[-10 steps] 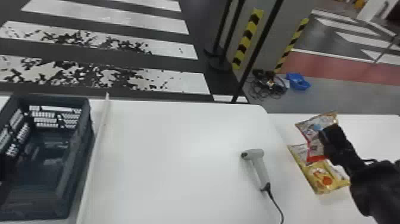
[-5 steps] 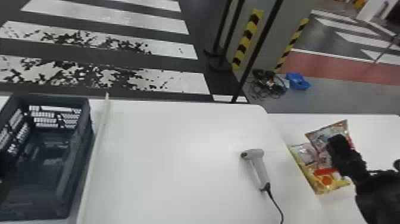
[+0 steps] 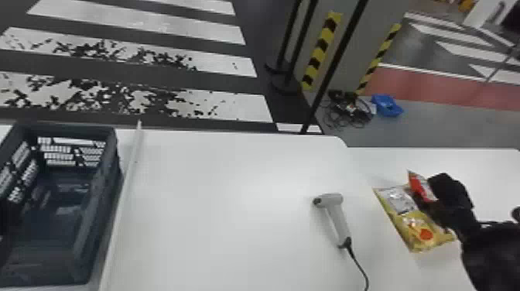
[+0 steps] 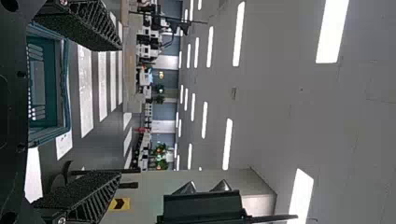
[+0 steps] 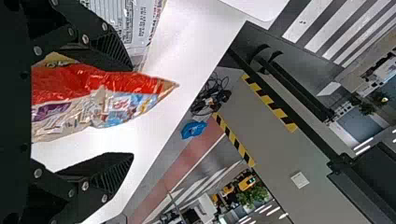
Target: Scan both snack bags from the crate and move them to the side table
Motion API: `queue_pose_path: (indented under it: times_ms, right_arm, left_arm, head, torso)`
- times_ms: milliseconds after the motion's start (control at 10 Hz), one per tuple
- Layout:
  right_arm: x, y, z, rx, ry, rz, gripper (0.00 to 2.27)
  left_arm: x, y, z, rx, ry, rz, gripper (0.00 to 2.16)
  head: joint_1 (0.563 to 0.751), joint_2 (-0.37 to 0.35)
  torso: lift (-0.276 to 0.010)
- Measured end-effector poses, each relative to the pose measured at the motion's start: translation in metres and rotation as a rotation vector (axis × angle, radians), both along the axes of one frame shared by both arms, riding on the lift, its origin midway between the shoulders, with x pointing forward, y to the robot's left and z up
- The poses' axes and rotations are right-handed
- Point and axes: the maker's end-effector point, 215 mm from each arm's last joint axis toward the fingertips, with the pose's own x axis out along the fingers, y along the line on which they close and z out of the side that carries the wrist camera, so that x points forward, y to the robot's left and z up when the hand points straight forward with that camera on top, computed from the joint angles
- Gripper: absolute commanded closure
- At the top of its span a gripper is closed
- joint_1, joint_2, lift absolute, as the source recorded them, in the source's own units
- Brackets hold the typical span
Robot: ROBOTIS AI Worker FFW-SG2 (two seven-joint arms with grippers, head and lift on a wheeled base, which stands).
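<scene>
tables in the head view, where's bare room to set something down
Bare: the main table between the white strip and scanner, and the side table beyond the snack bags. Crowded: around those bags, where the right pincer is.

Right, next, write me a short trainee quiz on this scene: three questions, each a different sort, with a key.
1. Multiple choice: where is the pale grey plastic handheld scanner?
a) inside the dark grey plastic crate
b) on the white main table
c) on the floor
2. True or false: the black two-fingered right tool is open, its fingers standing apart.
3. Fill the blank: the shiny yellow foil snack bag lies on the ____ table, to the right of the scanner as the head camera sees it.

Key: 1 b; 2 true; 3 side.
</scene>
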Motion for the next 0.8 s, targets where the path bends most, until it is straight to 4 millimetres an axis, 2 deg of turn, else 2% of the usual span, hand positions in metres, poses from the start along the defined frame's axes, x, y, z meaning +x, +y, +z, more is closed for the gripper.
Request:
queue_pose_path:
  times_ms: [200,300,400,500,800]
  right_arm:
    - [-0.004,0.011,0.004,0.053,-0.038,0.023,0.00]
    - [-0.013,0.026,0.007,0.128,-0.075,0.039,0.00]
    - [-0.027,0.051,0.009,0.229,-0.123,0.048,0.03]
    - [-0.039,0.086,0.016,0.313,-0.179,0.063,0.04]
    - [-0.049,0.225,0.054,0.507,-0.306,0.185,0.05]
  left_arm:
    - [-0.001,-0.003,0.000,-0.005,0.001,-0.003,0.04]
    - [-0.001,-0.005,-0.001,-0.008,0.002,-0.004,0.04]
    - [-0.001,-0.007,-0.001,-0.011,0.003,-0.005,0.04]
    - [-0.001,-0.007,-0.002,-0.012,0.004,-0.004,0.04]
    - [0.001,-0.001,0.002,-0.024,0.001,0.033,0.04]
  head:
    - [0.695,-0.350]
    - [0.695,-0.350]
    - [0.695,-0.350]
    - [0.695,-0.350]
    - [0.695,-0.350]
  torso:
    - [-0.095]
    - [-0.095]
    - [-0.095]
    - [-0.095]
    - [-0.095]
